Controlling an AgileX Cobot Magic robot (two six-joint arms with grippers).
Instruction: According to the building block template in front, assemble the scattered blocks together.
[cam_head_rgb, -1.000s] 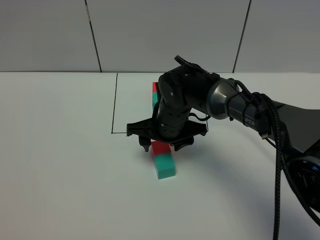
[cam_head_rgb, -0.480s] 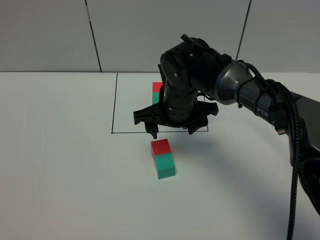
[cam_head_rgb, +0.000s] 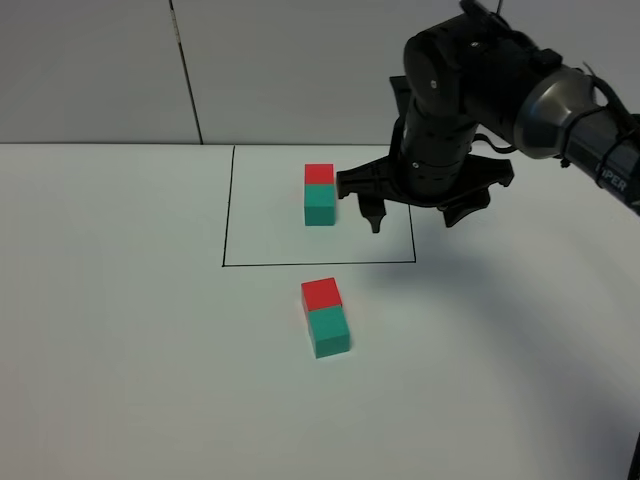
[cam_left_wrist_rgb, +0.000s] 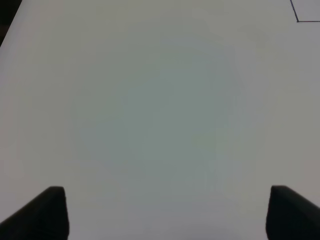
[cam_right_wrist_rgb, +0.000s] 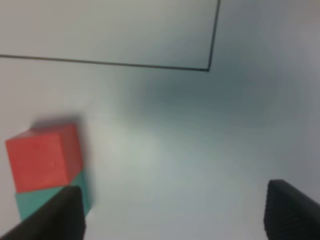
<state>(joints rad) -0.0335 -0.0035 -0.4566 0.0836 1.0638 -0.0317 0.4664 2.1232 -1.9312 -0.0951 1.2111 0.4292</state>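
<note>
A: Nearest you, lower centre of the high view: the scattered blocks (cam_head_rgb: 325, 318) lie on the bench (cam_head_rgb: 120, 330), red touching teal, red on the far side, outside the drawn rectangle (cam_head_rgb: 229, 205).

B: Compare with the building block template (cam_head_rgb: 319, 194) inside it, upper centre: red far, teal near. Judged matched, though the near pair sits slightly skewed.

A: Right gripper (cam_head_rgb: 412, 213) hangs above the rectangle's right edge, fingers apart, nothing between them. The blocks are well apart from it, toward lower left.

B: Retreat high and clear; don't brush either pair. Left gripper (cam_left_wrist_rgb: 162, 212): fingers apart over bare bench, nothing held.
</note>
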